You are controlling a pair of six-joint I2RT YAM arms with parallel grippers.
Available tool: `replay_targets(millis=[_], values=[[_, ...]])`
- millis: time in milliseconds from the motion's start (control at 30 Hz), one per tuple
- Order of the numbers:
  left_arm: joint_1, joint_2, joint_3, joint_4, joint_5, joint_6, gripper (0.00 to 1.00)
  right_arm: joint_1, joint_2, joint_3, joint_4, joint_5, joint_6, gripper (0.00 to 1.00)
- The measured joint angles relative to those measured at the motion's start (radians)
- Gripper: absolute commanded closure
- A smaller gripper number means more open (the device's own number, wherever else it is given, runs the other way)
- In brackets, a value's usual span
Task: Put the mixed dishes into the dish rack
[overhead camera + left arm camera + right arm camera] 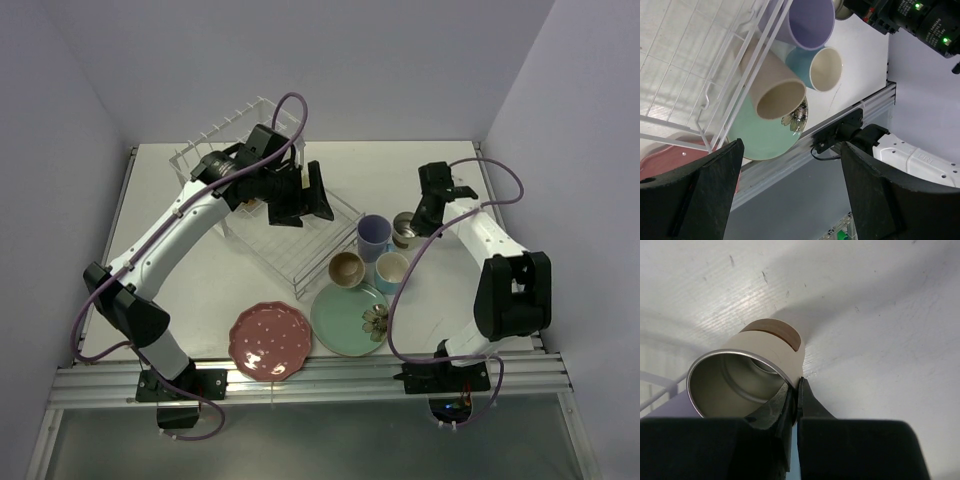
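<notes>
Nearest the bases, pink dotted plate (270,342) and mint-green plate (345,318) lay flat on the table (215,290), not yet loaded. Behind them, beige cup (346,268), light-blue cup (391,271) and lavender cup (374,236) were bunched just beside the dish rack (290,262). Right gripper (796,387) was pinched on the rim of the steel-lined cup (747,370), likely to lift it. Farthest back, left gripper (303,198) hung spread wide, empty, over the rack tray.
</notes>
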Motion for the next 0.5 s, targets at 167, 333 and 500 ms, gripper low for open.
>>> replay_targets(millis=[167, 333, 500], values=[[0.028, 0.000, 0.003, 0.029, 0.045, 0.000, 0.10, -0.023, -0.061, 0.095, -0.062, -0.010, 0.000, 1.00], [0.058, 0.011, 0.042, 0.067, 0.110, -0.003, 0.11, -0.051, -0.121, 0.261, -0.103, -0.042, 0.000, 1.00], [0.063, 0.027, 0.059, 0.108, 0.161, 0.000, 0.08, -0.058, -0.185, 0.337, -0.132, -0.134, 0.000, 1.00]])
